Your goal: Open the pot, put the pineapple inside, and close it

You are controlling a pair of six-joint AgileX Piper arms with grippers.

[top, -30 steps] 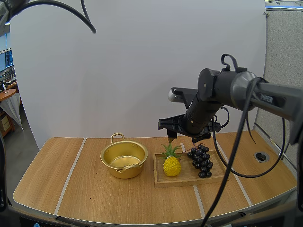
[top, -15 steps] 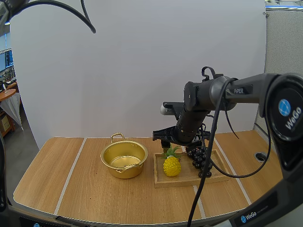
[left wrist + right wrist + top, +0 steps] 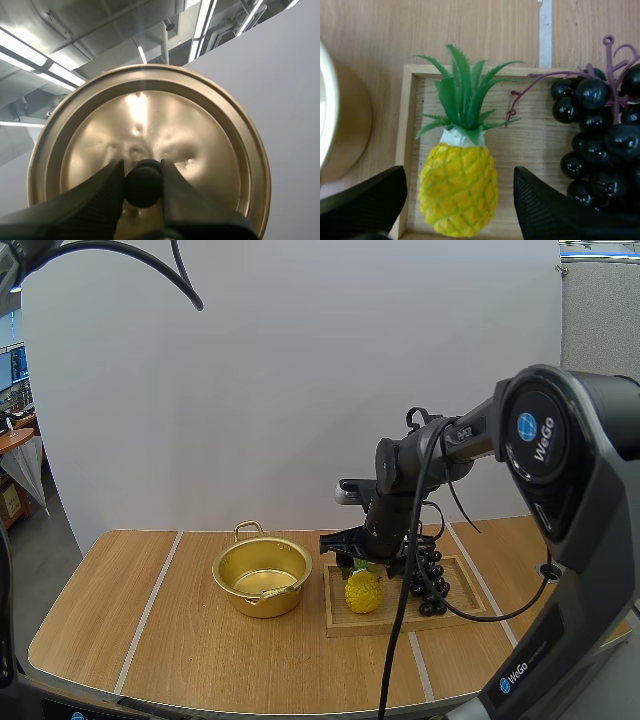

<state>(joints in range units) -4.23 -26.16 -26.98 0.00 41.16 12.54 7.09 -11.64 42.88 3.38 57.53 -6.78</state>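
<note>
Pineapple (image 3: 458, 192) on left end of wooden tray (image 3: 400, 624), crown toward tray's far edge; grapes (image 3: 600, 130) at right end. Right jaws spread, straddling yellow body, clear of it both sides. Left jaws pinching knob (image 3: 143, 186) of lid (image 3: 200, 150). Pot (image 3: 262, 575) open on tabletop (image 3: 120, 620), just beside tray's left edge. Likely light, rigid plastic; bumpy skin should grip. Take body across widest part; leaves look flimsy.

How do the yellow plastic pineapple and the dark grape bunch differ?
The yellow plastic pineapple is one yellow body with a green crown; the dark grape bunch is many black berries on a purplish stem. The pineapple sits nearer the gold metal pot, the grapes farther. The open right end effector straddles the pineapple, not the grapes. Both rest on the wooden tray.
</note>
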